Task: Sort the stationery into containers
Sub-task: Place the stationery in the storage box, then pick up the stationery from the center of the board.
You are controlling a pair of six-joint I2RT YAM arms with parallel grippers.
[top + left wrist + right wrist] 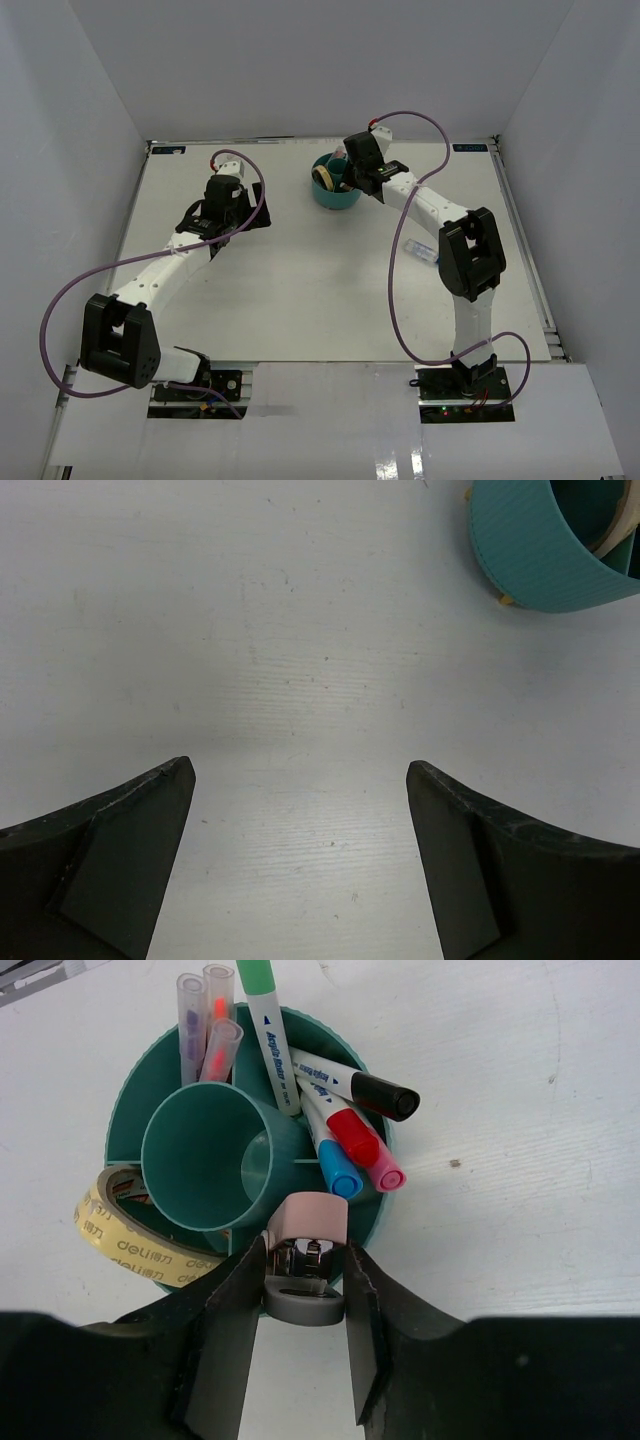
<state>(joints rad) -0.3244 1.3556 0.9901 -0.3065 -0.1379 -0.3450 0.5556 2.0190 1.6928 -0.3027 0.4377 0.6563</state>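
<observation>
The round teal organizer stands at the back middle of the table. Its ring compartments hold pens with green, black, red, blue and pink caps, and clear-capped pens. My right gripper hovers at the organizer's near rim, opening around a small pink-and-grey stapler. My left gripper stands wide open over bare table, left of the organizer.
A yellow tape roll leans in the organizer's left compartment. A small clear item with a blue end lies on the table beside the right arm. White walls close in the table on three sides.
</observation>
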